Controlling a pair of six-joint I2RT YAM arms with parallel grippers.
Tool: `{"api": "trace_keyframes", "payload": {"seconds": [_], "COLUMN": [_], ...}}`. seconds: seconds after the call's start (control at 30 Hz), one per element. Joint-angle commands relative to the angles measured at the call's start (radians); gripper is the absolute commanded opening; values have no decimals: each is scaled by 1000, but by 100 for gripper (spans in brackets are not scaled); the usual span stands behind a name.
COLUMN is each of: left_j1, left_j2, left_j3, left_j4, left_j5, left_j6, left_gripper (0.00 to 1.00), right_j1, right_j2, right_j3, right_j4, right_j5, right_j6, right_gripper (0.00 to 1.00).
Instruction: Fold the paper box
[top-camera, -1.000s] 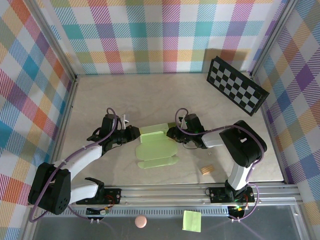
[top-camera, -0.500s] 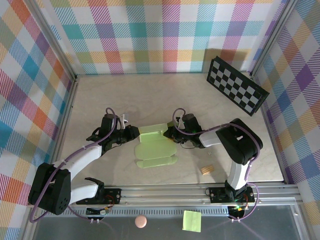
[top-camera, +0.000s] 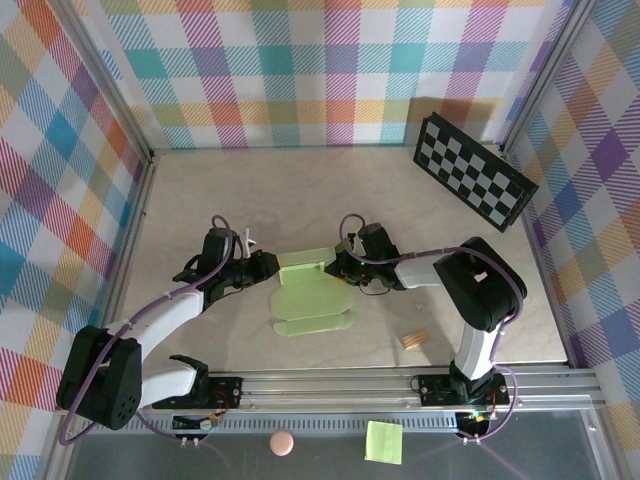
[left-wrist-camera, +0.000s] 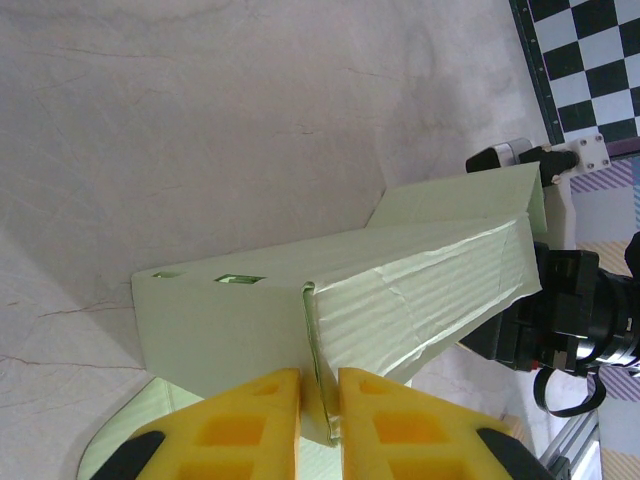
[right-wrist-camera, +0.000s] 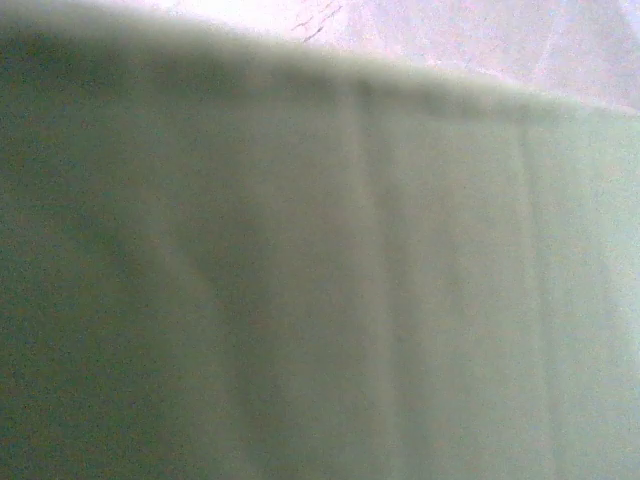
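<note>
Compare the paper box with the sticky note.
Colour: the paper box is pale lime; the sticky note is a brighter green. Shape: the box is larger, with flaps and creases; the note is a small plain square. Place: the box lies on the table, pinched by the left gripper; the note lies untouched on the near side of the rail. Both are green paper.

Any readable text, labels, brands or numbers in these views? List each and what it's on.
None readable.
The paper box is plain pale green card, with no print on the faces seen from above or from the left wrist; the right wrist view of it is blurred.
The checkerboard panel carries only black and white squares.
The sticky note looks blank.
</note>
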Motion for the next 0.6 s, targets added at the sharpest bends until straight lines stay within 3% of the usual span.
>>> {"api": "trace_keyframes", "payload": {"seconds": [0.0,0.2,0.57], "left_j1": [1,2,2], "left_j2": [1,5,5], "left_j3": [-13,-10,1], "left_j4": [-83,-86,-100], "left_j5": [-2,-6,-24], "left_j6": [-9,-7,2], "left_gripper": [17,17,17], "right_j1": [22,25,-56], "right_j2": [73,39,-313], "right_j3": [-8,-2,-29], "right_j4": [-180,-249,-443], "right_j5": [67,98,115], "right_j6": [-49,-85,-270], "right_gripper": [38,37,41]}}
